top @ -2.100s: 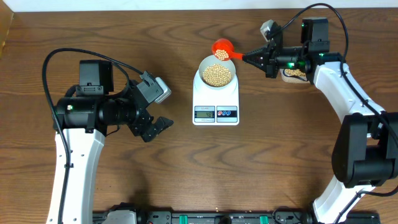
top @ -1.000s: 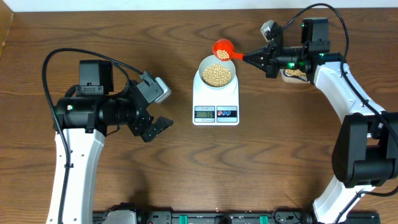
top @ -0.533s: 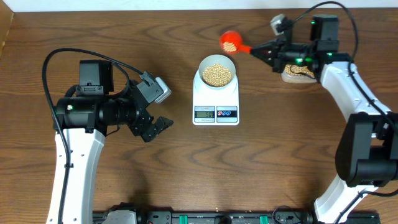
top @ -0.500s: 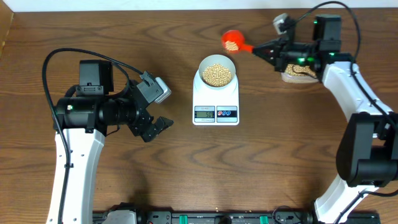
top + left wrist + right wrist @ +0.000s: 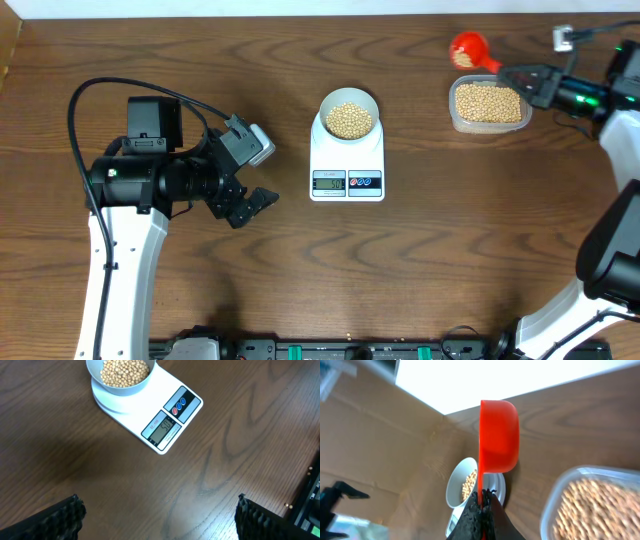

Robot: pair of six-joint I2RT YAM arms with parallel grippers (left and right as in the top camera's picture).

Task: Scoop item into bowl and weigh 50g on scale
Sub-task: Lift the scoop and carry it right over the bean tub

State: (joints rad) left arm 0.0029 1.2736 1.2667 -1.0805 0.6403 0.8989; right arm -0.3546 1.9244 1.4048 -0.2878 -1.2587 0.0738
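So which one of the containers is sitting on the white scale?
The round pale blue-grey bowl sits on the scale. The clear tub rests on the table, and the red scoop is held up by the right gripper.

1. The scale (image 5: 375, 155) stands mid-table (image 5: 300, 280), its display end toward the near edge.
2. The bowl (image 5: 349, 93) sits on the far part of the scale, with beans (image 5: 348, 120) in it.
3. The tub (image 5: 452, 105) lies right of the scale, well apart.
4. The scoop (image 5: 467, 47) is at the tub's far left corner, with the right gripper (image 5: 508, 72) on its right.
5. The left gripper (image 5: 255, 205) is left of the scale, apart.
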